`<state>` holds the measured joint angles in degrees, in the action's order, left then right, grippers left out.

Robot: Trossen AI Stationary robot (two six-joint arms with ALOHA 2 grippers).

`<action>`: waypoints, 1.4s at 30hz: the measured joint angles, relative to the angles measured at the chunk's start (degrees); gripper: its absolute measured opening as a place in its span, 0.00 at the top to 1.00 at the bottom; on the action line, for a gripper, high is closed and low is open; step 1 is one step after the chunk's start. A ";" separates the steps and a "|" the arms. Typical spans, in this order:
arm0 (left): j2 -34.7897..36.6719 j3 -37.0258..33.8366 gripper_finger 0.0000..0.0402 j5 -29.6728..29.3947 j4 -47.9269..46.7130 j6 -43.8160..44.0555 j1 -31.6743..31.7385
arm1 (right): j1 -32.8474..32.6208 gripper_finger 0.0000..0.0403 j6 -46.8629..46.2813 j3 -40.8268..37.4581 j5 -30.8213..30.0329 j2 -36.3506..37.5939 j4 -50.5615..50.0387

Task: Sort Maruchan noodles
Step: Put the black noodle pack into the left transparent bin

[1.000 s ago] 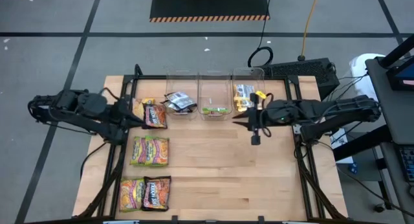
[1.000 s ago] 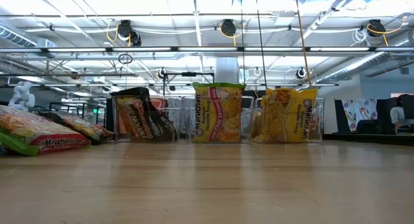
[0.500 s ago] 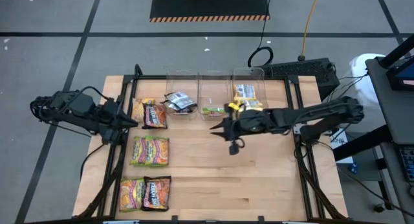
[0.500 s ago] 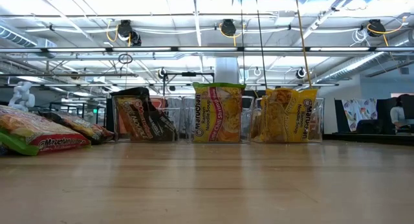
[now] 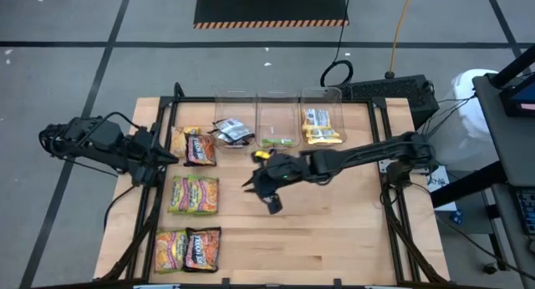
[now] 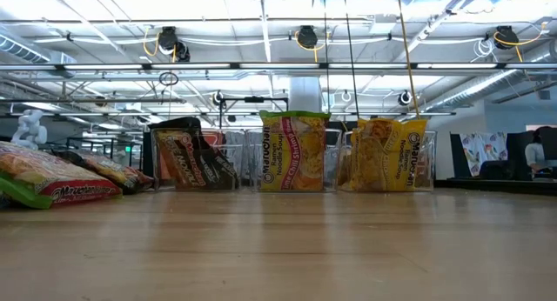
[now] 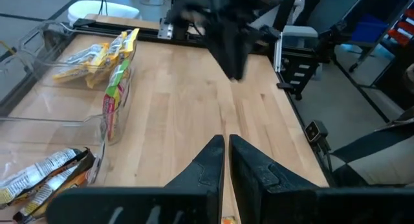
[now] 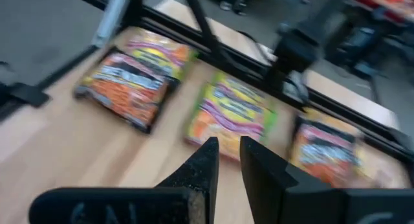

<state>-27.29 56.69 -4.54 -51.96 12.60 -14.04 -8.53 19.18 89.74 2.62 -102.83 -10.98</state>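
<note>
Maruchan noodle packets lie flat along the table's left side: a yellow one (image 5: 185, 137) and a black-red one (image 5: 201, 148) at the far end, a lime-green pair (image 5: 194, 195) in the middle, and a green-pink (image 5: 170, 249) and a black one (image 5: 202, 248) near the front. My right gripper (image 5: 247, 186) hangs above the table's middle, pointing at the lime-green pair (image 8: 234, 112), with a narrow bare gap between its fingers (image 8: 228, 149). My left gripper (image 5: 173, 156), shut and empty (image 7: 227, 146), waits at the left edge beside the far packets.
Three clear bins stand at the far edge. The left one (image 5: 232, 126) holds black packets (image 6: 187, 166), the middle one (image 5: 277, 129) a lime-green packet (image 6: 293, 153), the right one (image 5: 322, 122) yellow packets (image 6: 387, 155). Bare wood lies in the middle and on the right.
My right gripper has swept from in front of the right bin toward the table's left and near edges, sinking a little and rolling its wrist; it now hangs over the table's middle.
</note>
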 joint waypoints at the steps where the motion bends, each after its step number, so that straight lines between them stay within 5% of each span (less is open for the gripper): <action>1: 0.00 0.00 0.93 0.03 -0.03 -0.23 0.00 | -0.02 0.85 -0.02 1.47 1.06 -1.63 -0.09; 18: 0.00 0.00 0.93 2.28 -0.13 -0.92 0.00 | 0.19 0.85 -1.25 24.77 11.43 -23.37 0.61; 35: -0.02 0.00 0.93 3.21 -0.15 -0.92 0.02 | 0.20 0.85 -11.44 25.09 23.19 -32.85 -0.48; 42: -0.09 0.02 0.93 3.22 -0.09 -0.61 0.01 | 1.07 0.85 -13.91 25.12 23.22 -36.28 7.71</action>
<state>-27.38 56.71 -1.32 -52.06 11.99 -14.03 -7.46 5.27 114.86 25.83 -139.11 -3.27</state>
